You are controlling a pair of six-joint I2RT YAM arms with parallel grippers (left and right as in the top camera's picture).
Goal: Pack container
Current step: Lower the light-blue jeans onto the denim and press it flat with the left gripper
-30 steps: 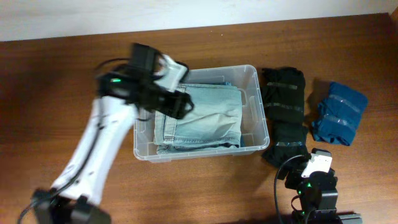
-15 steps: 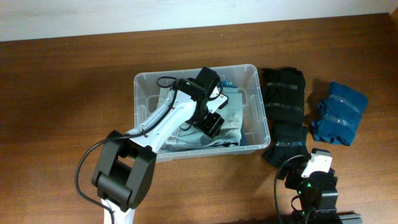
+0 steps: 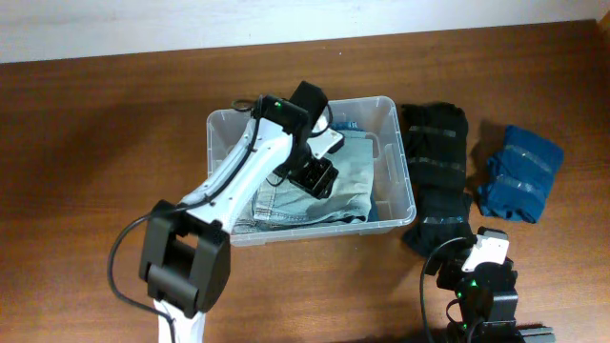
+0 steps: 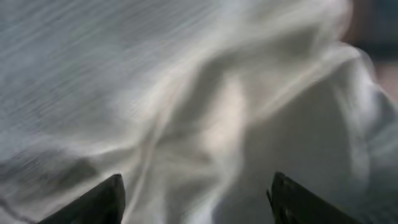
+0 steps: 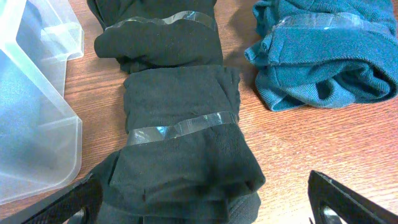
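Observation:
The clear plastic container (image 3: 217, 129) stands mid-table with folded light-blue jeans (image 3: 353, 181) inside. My left gripper (image 3: 315, 176) is down inside the container, open, right over the jeans; its wrist view shows only pale denim (image 4: 186, 93) between the spread fingers (image 4: 196, 199). A black taped clothing roll (image 3: 437, 171) lies right of the container, also in the right wrist view (image 5: 180, 124). A teal taped roll (image 3: 519, 173) lies further right (image 5: 323, 56). My right gripper (image 5: 202, 202) is open at the near edge, just short of the black roll. The container's corner (image 5: 31, 124) shows at left.
The table is brown wood (image 3: 95, 143). The right arm's base (image 3: 481, 276) sits at the front right edge. The left arm (image 3: 229, 181) crosses the container's left wall from the front.
My left arm swung from the container's left rim to over the jeans, then drew slightly back toward the far wall. The container shifted a little. The right arm has not moved.

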